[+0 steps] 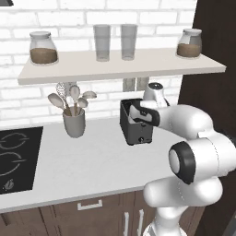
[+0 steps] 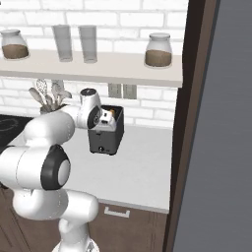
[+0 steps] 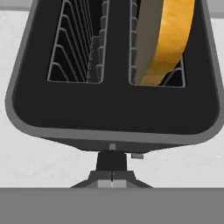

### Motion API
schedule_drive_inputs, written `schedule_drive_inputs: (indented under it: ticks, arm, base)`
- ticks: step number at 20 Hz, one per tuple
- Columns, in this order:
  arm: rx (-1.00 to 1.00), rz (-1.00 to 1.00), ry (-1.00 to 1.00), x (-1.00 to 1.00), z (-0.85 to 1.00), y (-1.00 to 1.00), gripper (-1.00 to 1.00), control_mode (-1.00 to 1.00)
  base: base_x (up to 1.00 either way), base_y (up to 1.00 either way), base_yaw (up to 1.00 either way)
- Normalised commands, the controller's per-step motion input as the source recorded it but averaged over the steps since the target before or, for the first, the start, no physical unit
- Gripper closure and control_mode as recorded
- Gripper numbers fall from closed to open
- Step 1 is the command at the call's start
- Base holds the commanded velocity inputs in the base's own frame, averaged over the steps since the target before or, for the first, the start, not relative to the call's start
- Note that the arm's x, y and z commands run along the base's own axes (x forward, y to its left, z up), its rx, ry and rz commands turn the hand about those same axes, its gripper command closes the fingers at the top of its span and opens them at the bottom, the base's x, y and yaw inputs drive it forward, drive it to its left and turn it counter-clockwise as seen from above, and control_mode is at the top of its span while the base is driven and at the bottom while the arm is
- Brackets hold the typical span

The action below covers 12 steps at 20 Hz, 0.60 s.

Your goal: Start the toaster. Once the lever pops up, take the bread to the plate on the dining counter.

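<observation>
Jaws [image 3: 112, 179] closed tight, tips together, holding nothing. They sit at the front face of the toaster [image 3: 112, 109], just below its top edge, at or against a small dark lever stub [image 3: 111, 159] that projects from that face; actual contact cannot be confirmed.

Hand view looks down on the toaster top: two slots side by side. One slot shows only wire racks. The other holds the bread [image 3: 168, 41], golden crust edge up, leaning slightly inside the slot.

Base views: toaster [image 1: 135, 124] stands on the white worktop [image 1: 92, 166] against the brick wall, under a shelf [image 1: 120, 64]. The arm reaches to it from the front, wrist in front of the slots. Bread [image 2: 112, 113] is just visible as an orange patch at the toaster top.

Utensil cup [image 1: 74, 120] with spoons stands well left of the toaster. Black hob [image 1: 16, 159] at the worktop's left end. On the shelf: two jars [image 1: 43, 47] at the ends, two glasses [image 1: 115, 42] between.
</observation>
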Motion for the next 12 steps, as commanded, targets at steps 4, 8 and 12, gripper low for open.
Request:
schedule_drive_inputs:
  ticks: [4, 8, 12]
  arm:
    - [0.0, 0.0, 0.0, 0.25, -0.19, -0.04, 1.0, -1.0]
    - [0.0, 0.0, 0.0, 0.23, -0.22, 0.0, 1.0, -1.0]
    - [0.0, 0.0, 0.0, 0.11, -0.34, 0.0, 1.0, -1.0]
  base:
    - [0.0, 0.0, 0.0]
    - [0.0, 0.0, 0.0]
    - [0.0, 0.0, 0.0]
